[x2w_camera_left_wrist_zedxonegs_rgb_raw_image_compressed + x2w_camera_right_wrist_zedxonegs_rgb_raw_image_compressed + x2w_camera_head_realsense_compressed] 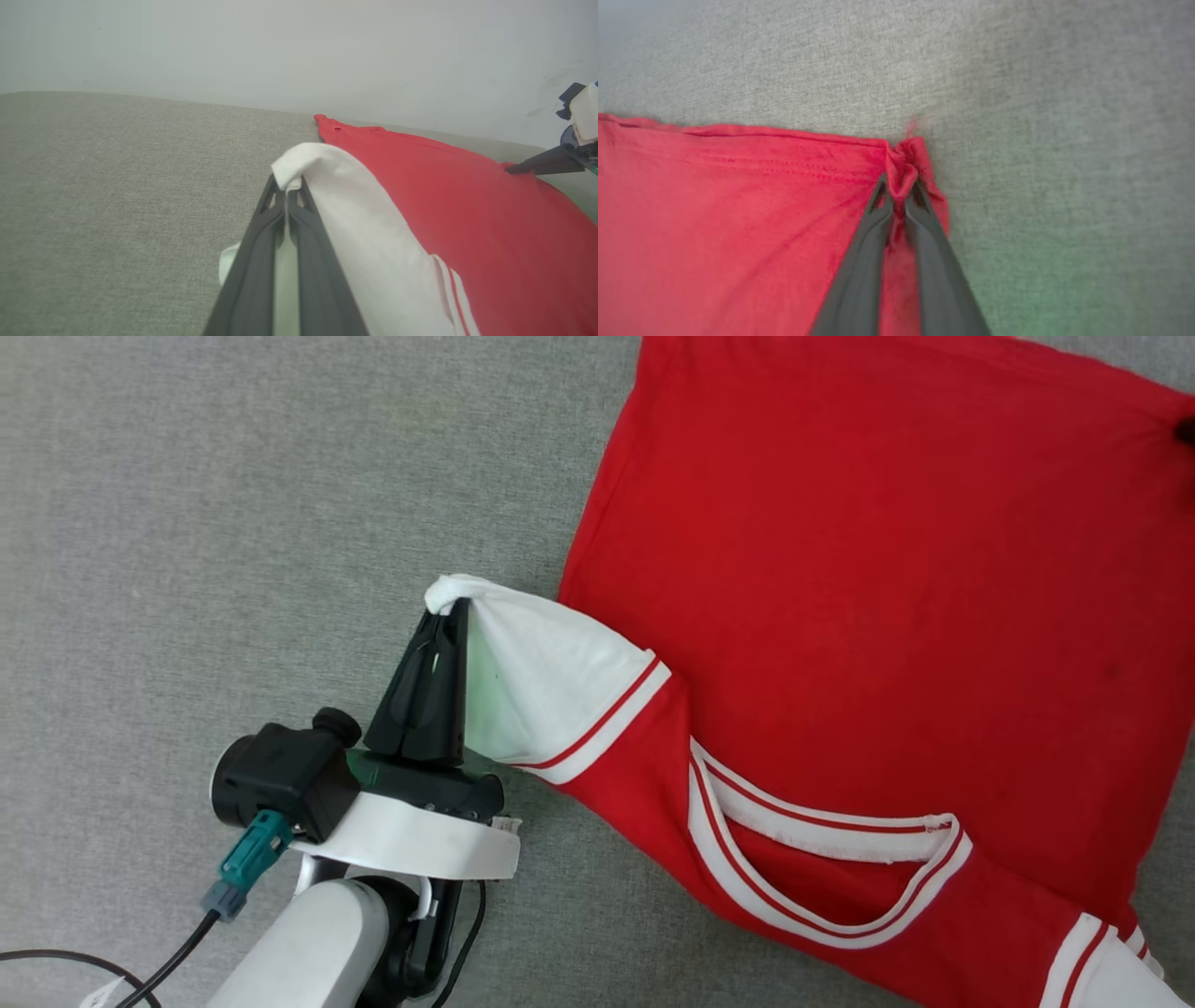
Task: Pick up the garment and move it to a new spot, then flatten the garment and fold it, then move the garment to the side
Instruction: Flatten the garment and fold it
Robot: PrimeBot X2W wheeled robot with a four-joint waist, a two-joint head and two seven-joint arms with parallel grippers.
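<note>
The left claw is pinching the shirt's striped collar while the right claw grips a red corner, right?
Not quite. The left claw pinches the white sleeve of the garment, not the striped collar, as the left wrist view shows. The right claw does grip a red corner.

I can read no word, number or brand anywhere I look. The side of the garment [840, 616] turned up toward me is plain red cloth with white and red trim, with no print on it. The small white tag [507, 823] at my left wrist and the white tag [101, 995] on the cable below it are too small to make out.
</note>
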